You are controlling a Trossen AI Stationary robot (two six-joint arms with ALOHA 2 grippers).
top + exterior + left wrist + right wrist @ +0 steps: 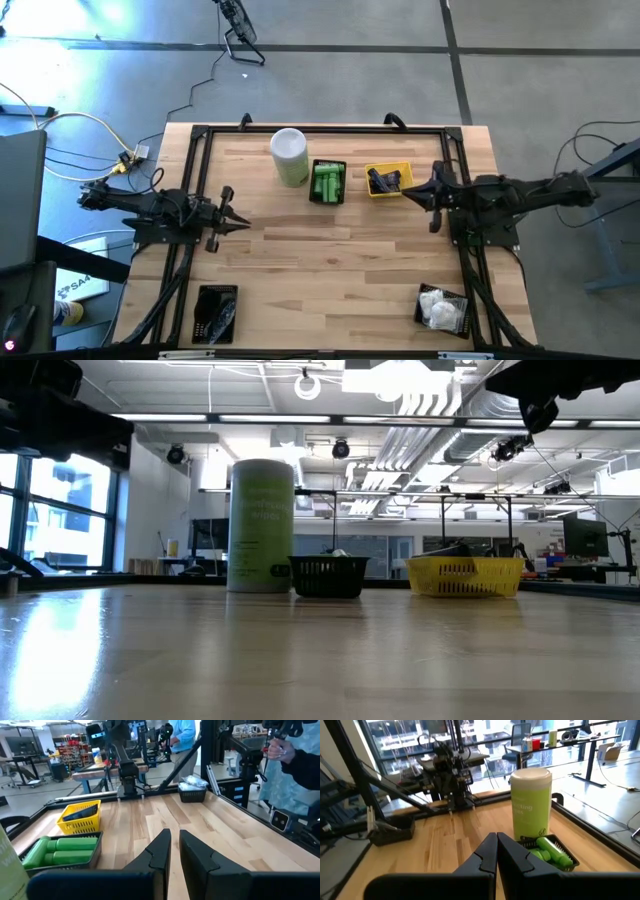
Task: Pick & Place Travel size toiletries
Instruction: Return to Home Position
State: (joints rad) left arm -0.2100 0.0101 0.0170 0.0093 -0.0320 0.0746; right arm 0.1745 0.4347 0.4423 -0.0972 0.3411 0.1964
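Lying in 4 baskets, the toiletries are all off the bare table (330,260). The green bottles (327,183) fill 1 black basket (328,162) at upper centre of the high view; at least 2 show, and the exact count is hard to make out. Just to its right, the dark tubes (384,182) sit in the 1 yellow basket (388,167), their number unclear. White packets (438,308) are heaped in a 2nd black basket (464,300) at lower right, and dark pieces (218,315) lie in a 3rd (200,292) at lower left; neither heap can be counted.

No item lies between any fingers. The right gripper (408,193) hangs beside the yellow basket's right edge, its fingers (487,852) pressed together on nothing. The left gripper (243,224) sits at mid-left, well apart from every basket, its fingers (160,850) a narrow slit apart and empty.

1 canister (289,150) stands upright just left of the green bottles' basket. In the low view the basket walls hide most of the contents. Beyond the table, a person in a light blue top (185,735) shows, cut off by the frame's top.
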